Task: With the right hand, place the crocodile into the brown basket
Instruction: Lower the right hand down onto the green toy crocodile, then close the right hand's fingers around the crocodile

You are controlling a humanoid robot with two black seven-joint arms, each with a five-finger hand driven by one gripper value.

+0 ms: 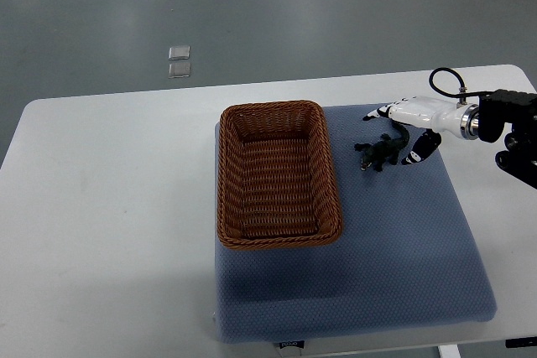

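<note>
One crocodile [382,153] lies on the blue pad [403,257], just right of the brown basket [277,173]. My right hand [411,116] hovers at its tail, fingers [417,153] spread, holding nothing. I fear a tail-only pinch could let it swing and drop short of the basket.

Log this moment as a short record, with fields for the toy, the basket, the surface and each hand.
crocodile: dark green toy, lying on the pad to the right of the basket, outside it
brown basket: woven, rectangular, nothing inside
blue pad: under the basket and crocodile, on the white table
right hand: fingers spread at the crocodile's tail end, holding nothing; contact unclear
left hand: not in view
task state: crocodile not yet in the basket
</note>
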